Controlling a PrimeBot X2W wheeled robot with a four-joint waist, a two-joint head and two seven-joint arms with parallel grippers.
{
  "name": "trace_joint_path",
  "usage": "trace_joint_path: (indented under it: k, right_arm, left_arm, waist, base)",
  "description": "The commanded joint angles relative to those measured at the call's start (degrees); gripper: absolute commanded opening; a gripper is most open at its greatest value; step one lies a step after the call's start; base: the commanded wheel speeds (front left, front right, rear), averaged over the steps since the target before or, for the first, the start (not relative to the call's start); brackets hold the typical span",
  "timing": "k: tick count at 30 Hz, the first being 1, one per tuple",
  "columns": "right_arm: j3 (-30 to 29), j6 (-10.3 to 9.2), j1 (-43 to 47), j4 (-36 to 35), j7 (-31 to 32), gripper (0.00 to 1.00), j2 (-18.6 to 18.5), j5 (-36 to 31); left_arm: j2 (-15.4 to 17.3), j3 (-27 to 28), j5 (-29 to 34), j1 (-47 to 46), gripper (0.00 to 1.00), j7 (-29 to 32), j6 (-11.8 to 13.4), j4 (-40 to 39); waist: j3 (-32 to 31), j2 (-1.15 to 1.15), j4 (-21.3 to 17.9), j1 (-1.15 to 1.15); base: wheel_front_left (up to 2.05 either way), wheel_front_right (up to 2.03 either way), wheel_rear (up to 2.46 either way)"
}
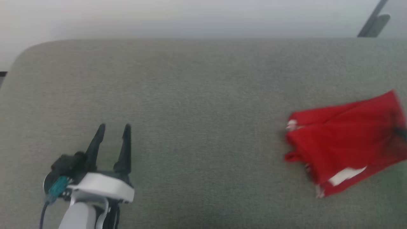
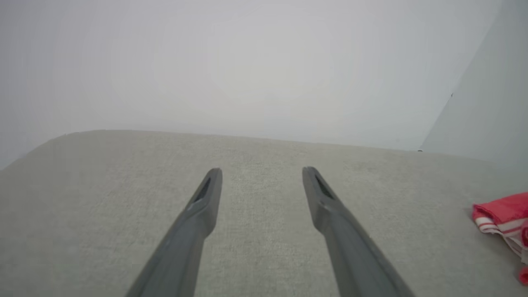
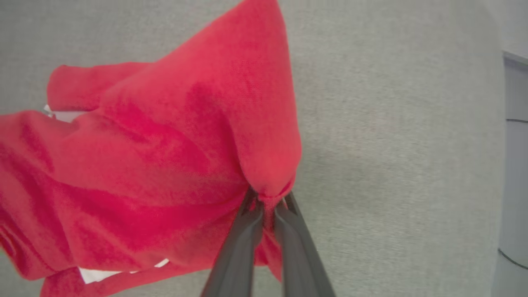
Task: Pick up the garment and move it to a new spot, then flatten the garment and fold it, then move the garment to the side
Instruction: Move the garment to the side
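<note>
Both jaws of the right gripper (image 3: 268,201) pinch the red garment (image 3: 165,144).

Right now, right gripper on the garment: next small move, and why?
Probably have the right gripper carry the garment on toward the right side, then lower and release it: its jaws pinch a red fold, the cloth is bunched, and the left gripper is open.
</note>
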Motion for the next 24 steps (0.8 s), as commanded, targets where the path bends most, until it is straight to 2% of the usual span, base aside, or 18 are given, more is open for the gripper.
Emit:
trace_joint_path:
  k: [1, 7, 13, 19, 24]
  right_arm:
    - [-0.49, -0.09, -1.75, 0.75, -0.64, 0.00, -1.21, -0.69]
    - [-1.96, -0.09, -7.81, 4.72, -3.35, 0.00, -5.09, -1.89]
    - [-2.05, -0.08, -14.71, 11.20, -9.61, 0.00, -7.88, -4.02]
    - [-0.88, -0.08, -21.49, 19.56, -15.07, 0.00, -8.40, -7.72]
    - [0.30, -0.08, -25.91, 27.62, -19.20, 0.00, -7.01, -10.82]
  left_arm:
    - [-0.31, -0.52, 0.93, -1.94, 1.00, -0.25, -0.30, 0.35]
    - [-1.17, -3.34, 2.45, -7.83, 1.00, -0.25, -0.57, 2.12]
    - [-2.03, -6.79, 4.10, -14.55, 1.00, -0.24, -1.00, 4.24]
    - [-2.72, -9.48, 4.99, -20.17, 1.00, -0.24, -1.24, 6.11]
    - [-3.29, -11.03, 5.84, -23.71, 1.00, -0.24, -1.35, 7.48]
  waist:
    - [1.77, 0.00, -1.89, 0.00]
    - [5.06, 0.00, -5.21, 0.00]
    - [8.90, 0.00, -7.67, 0.00]
    - [12.75, 0.00, -9.59, 0.00]
    - [15.69, 0.00, -10.06, 0.00]
  base:
    - [0.00, 0.00, 0.00]
    - [0.00, 0.00, 0.00]
    - [0.00, 0.00, 0.00]
    - [0.00, 0.00, 0.00]
    - [0.00, 0.00, 0.00]
